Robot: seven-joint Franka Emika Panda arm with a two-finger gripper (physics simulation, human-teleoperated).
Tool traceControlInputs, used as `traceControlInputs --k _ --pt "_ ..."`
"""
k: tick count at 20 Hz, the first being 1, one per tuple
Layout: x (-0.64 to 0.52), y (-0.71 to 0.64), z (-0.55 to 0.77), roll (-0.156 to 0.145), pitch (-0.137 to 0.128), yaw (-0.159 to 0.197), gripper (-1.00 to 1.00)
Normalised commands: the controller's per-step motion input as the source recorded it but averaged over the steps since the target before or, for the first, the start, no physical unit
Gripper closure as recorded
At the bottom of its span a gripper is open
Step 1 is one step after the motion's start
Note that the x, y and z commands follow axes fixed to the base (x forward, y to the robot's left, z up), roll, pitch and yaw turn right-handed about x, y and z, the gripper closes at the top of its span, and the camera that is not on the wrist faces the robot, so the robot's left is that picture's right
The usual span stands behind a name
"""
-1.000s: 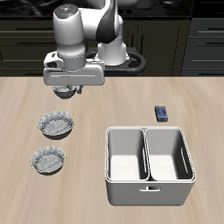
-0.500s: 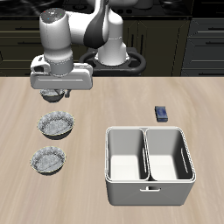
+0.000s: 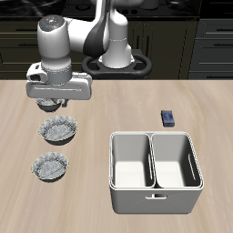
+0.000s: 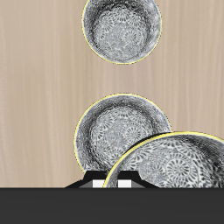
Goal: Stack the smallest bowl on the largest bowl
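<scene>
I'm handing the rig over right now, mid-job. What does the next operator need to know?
Gripper: shut on the smallest bowl, held clear of the table.
Largest bowl: on the table just in front of the gripper. In the wrist view it sits partly under the held bowl, not centred.
Other bowl: same grey pattern but smaller than the largest, nearer the front edge. Ignore it.
Done: smallest bowl picked up and carried close to the largest.
Left: centre over the largest bowl, lower, open the fingers, retreat.
</scene>
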Motion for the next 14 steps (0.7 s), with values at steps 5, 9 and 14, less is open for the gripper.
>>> traceControlInputs --k 5,9,14 --pt "0.05 0.12 -0.29 -0.003 0.029 -0.007 1.0" --pt "0.05 0.08 -0.22 -0.01 0.023 -0.004 1.0" --pt "0.06 0.01 -0.26 -0.013 0.032 0.001 1.0"
